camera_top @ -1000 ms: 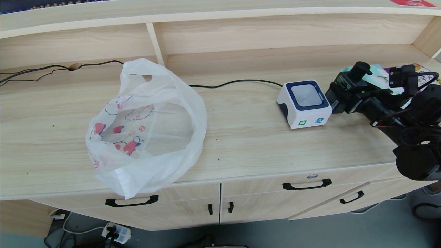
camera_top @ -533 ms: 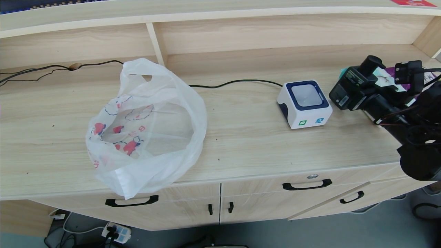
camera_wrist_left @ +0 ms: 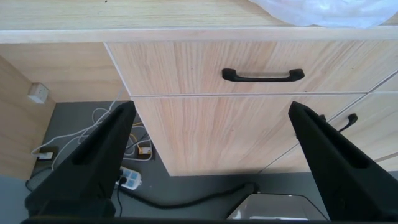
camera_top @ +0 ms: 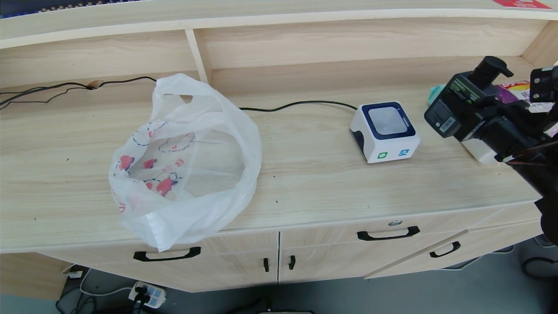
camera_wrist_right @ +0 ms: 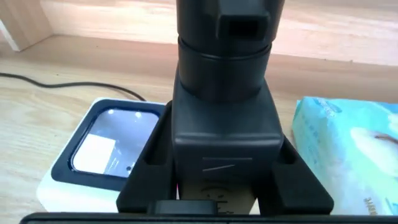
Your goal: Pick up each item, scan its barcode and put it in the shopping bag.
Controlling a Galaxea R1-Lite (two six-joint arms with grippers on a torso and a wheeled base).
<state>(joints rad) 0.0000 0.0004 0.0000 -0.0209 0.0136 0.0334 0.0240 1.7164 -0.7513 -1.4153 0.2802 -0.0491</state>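
Right gripper [camera_top: 479,124] clamps boxy black pump bottle [camera_top: 460,98] near cube scanner [camera_top: 386,131]; left gripper [camera_wrist_left: 211,109] spread wide; crinkled translucent bag [camera_top: 187,161].

Right tool [camera_top: 484,124] raised black pump bottle [camera_top: 464,96], away from scanner [camera_top: 386,131].

One shopping bag [camera_top: 187,161] and one scanner [camera_top: 384,131] are on the worktop [camera_top: 314,183]. There are three items to scan: one black pump bottle [camera_top: 464,98], one pale blue-green soft pack [camera_wrist_right: 348,143] and one purple packet [camera_top: 514,87] (largely hidden by the arm). The cabinet front has three long drawer handles [camera_top: 167,254] and two short door handles [camera_top: 266,264]. One power strip [camera_top: 150,293] lies on the floor.
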